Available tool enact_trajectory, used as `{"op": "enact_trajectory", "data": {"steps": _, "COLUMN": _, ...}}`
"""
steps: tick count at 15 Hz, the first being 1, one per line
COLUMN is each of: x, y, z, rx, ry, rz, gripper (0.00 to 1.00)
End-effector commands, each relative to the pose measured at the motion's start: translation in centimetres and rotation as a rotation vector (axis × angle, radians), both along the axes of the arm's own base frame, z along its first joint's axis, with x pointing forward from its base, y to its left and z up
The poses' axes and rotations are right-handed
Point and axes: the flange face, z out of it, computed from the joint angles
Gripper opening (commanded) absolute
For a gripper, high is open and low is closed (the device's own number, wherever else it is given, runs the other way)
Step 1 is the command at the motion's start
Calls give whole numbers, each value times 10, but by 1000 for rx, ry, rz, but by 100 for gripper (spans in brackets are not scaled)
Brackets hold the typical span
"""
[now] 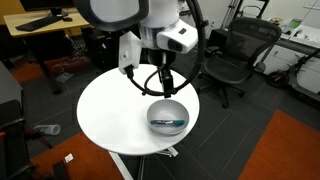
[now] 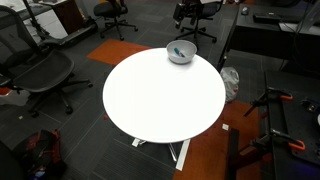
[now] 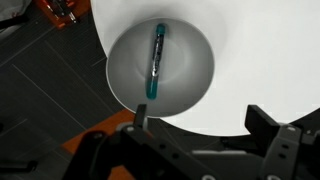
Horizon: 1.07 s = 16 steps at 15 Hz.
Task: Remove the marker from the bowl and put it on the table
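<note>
The grey bowl (image 1: 168,118) stands near the edge of the round white table (image 1: 110,110). It also shows in an exterior view (image 2: 181,52) at the table's far edge, and in the wrist view (image 3: 160,65). The teal-blue marker (image 3: 156,62) lies inside the bowl, its dark end pointing away from the gripper; it also shows in an exterior view (image 1: 168,122). My gripper (image 1: 164,82) hangs above the table just behind the bowl. In the wrist view the gripper (image 3: 205,115) is open and empty, its fingers apart over the bowl's rim and the bare tabletop.
Black office chairs (image 1: 240,55) and wooden desks (image 1: 45,22) stand around the table. An orange carpet patch (image 1: 290,150) lies on the dark floor. Another chair (image 2: 35,70) stands beside the table.
</note>
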Motion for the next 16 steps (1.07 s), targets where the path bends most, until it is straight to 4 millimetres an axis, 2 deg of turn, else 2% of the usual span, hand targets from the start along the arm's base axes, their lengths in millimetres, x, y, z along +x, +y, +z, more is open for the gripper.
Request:
{"op": "enact_trajectory", "data": {"steps": 1, "x": 18, "y": -20, "z": -18, "rx": 5, "ry": 12, "rz": -31, "gripper": 100}}
{"op": "enact_trajectory", "data": {"steps": 6, "x": 29, "y": -36, "z": -52, "rx": 12, "ry": 45, "rz": -49, "gripper": 100}}
{"op": "enact_trajectory", "data": {"steps": 16, "x": 45, "y": -40, "z": -111, "rx": 21, "ry": 135, "rz": -52, "gripper": 100}}
